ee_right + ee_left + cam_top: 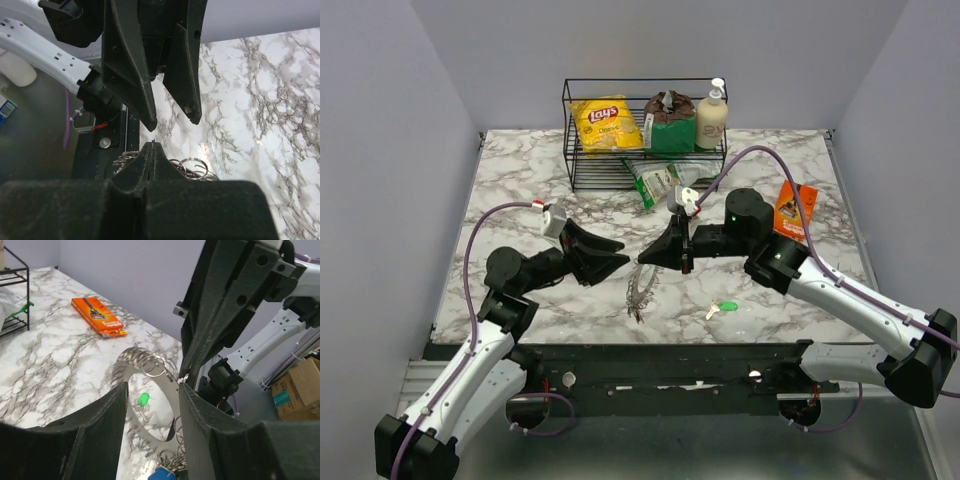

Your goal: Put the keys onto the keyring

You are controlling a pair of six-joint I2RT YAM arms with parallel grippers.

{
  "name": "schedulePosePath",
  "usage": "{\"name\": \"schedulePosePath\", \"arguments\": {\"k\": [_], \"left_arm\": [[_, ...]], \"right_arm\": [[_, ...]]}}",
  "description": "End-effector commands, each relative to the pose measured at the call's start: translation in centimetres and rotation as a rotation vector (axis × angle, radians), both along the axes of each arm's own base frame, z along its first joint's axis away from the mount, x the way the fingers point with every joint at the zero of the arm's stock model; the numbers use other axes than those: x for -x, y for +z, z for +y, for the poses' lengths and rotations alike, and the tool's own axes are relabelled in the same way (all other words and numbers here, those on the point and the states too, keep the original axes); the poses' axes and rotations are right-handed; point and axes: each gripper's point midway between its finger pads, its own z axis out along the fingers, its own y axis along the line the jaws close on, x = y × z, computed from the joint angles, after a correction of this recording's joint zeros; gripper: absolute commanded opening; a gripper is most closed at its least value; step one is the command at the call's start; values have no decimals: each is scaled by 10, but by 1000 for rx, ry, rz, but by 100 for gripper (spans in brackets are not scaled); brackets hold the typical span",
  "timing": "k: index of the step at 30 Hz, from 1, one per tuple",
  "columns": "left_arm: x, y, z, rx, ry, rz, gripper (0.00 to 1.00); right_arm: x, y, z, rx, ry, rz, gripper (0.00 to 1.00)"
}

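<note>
Plainly the right gripper (643,258) is pressed together on the keyring (640,290), which hangs well above the table (520,180); the left gripper (624,255) stands spread just beside it. That thin pinch on springy wire may slip if tugged. The green key (725,308) lies well apart from the keyring. Marbled table, plain grey walls (400,150)

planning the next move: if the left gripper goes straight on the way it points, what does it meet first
Most likely the keyring, held by the shut right gripper just ahead of the open left gripper. The right gripper's own tip sits close beside that line, though depth is unclear.
</note>
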Motion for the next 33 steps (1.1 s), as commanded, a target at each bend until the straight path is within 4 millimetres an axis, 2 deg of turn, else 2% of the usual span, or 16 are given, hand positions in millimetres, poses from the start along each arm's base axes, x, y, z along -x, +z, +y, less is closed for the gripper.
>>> {"name": "schedulePosePath", "arguments": {"k": [1, 13, 23, 26, 28, 29, 30, 31, 33], "left_arm": [[24, 19, -5, 19, -88, -151, 51], [29, 11, -16, -6, -145, -135, 39], [31, 3, -30, -49, -171, -118, 30], [31, 5, -30, -42, -169, -125, 26], [32, 7, -31, -34, -173, -124, 19], [33, 9, -32, -26, -175, -131, 14], [33, 11, -32, -23, -175, -135, 4], [32, 12, -32, -21, -172, -136, 0], [32, 12, -32, -20, -171, -135, 0]], "right_arm": [[10, 21, -1, -63, 53, -9, 1], [11, 27, 1, -75, 67, -18, 1], [10, 22, 1, -66, 69, -8, 1], [10, 20, 2, -62, 72, -5, 1], [10, 19, 3, -61, 75, -2, 1], [10, 19, 3, -60, 76, -1, 1], [10, 18, 3, -58, 76, 1, 1], [9, 17, 4, -56, 75, 1, 1], [9, 18, 3, -58, 74, 3, 1]]}}
